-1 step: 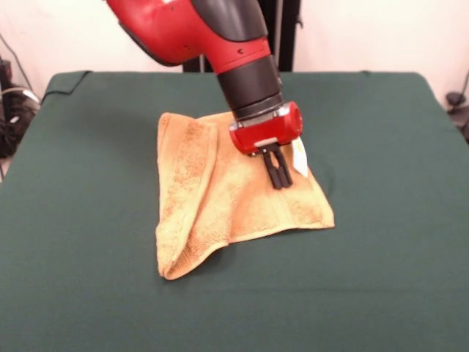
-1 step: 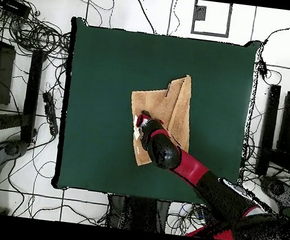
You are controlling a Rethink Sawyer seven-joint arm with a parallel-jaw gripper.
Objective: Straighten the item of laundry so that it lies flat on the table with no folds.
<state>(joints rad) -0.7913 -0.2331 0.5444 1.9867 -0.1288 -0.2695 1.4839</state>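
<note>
while the folded flap along the left edge of the towel (image 1: 220,198) lay doubled over near the middle of the table (image 1: 80,220), we saw the flatter part to its right. our gripper (image 1: 278,171) hung above that right part by the white tag (image 1: 299,158), fingers pressed together, holding nothing. we judged it best to pinch the flap's free edge low and draw it outward.
</note>
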